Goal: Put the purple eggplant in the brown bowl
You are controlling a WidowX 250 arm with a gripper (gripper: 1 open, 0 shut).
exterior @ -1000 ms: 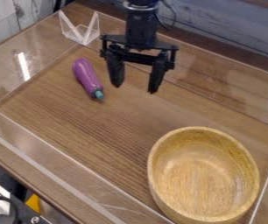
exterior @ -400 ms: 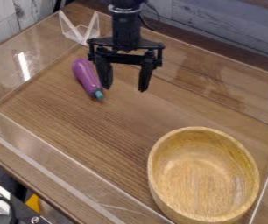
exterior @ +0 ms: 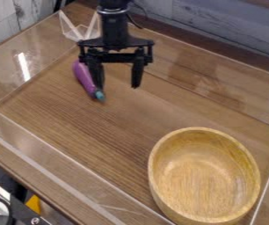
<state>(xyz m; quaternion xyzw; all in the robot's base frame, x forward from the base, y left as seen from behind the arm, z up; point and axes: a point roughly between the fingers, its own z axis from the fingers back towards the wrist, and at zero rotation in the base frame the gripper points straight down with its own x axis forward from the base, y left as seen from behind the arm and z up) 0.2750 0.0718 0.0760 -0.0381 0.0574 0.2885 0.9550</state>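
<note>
The purple eggplant [exterior: 89, 79] lies on the wooden tabletop at the upper left, its teal stem end pointing toward the lower right. My gripper [exterior: 114, 76] hangs just right of and above it, open, with its dark fingers [exterior: 136, 75] spread wide and nothing between them; the left finger stands over the eggplant's right side. The brown bowl [exterior: 204, 178], a wide light wooden bowl with a thick rim, sits empty at the lower right, well away from the gripper.
Clear acrylic walls [exterior: 54, 189] ring the tabletop, along the front and left edges. A folded clear plastic piece [exterior: 78, 29] stands at the back left behind the arm. Bare wood lies between the eggplant and the bowl.
The open gripper has moved left, from right of the eggplant to nearly over it. The eggplant and bowl have not moved.
</note>
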